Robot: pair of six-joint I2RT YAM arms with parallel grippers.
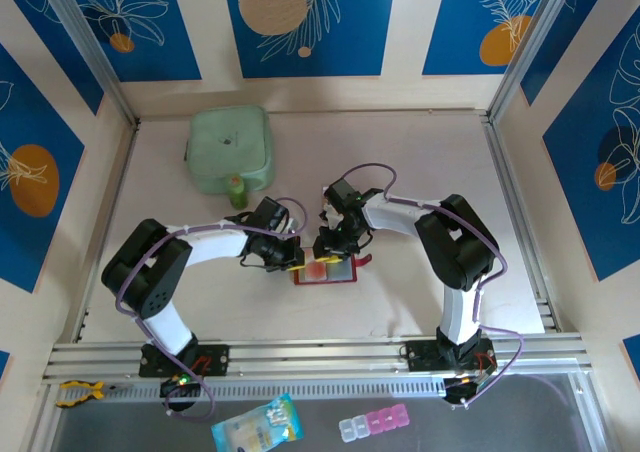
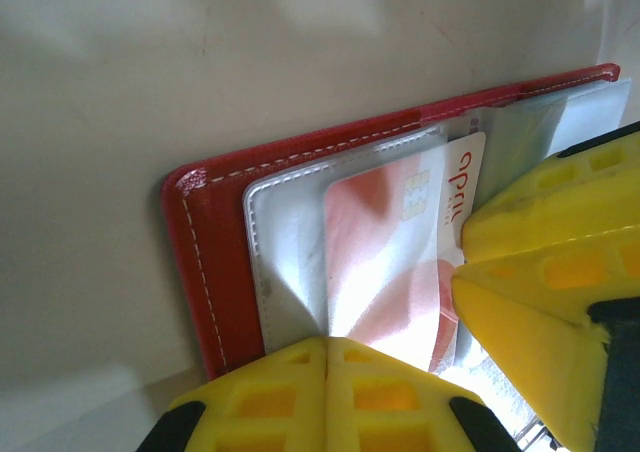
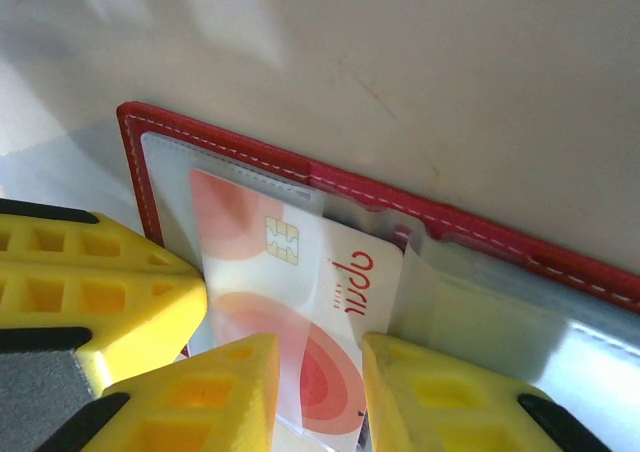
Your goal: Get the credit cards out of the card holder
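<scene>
card holder (image 2: 195, 262): red leather-like, stitched, faint sheen | sleeves (image 2: 285, 262): clear plastic, glossy, creased | credit card (image 3: 325, 257): smooth glossy plastic | table (image 2: 150, 72): pale wood-look, matt, smooth

Bright, even light (close-ups soft, some glare).

Pale table (image 1: 430, 172), mint-green pouch (image 1: 232, 149) back left, red card holder (image 1: 336, 274) near centre

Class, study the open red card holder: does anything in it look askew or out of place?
Yes: the whitish card with red marks lies shifted sideways in the card holder, though in line with its stitched edge. It sits partly out of its clear sleeve rather than fully inside.
</scene>
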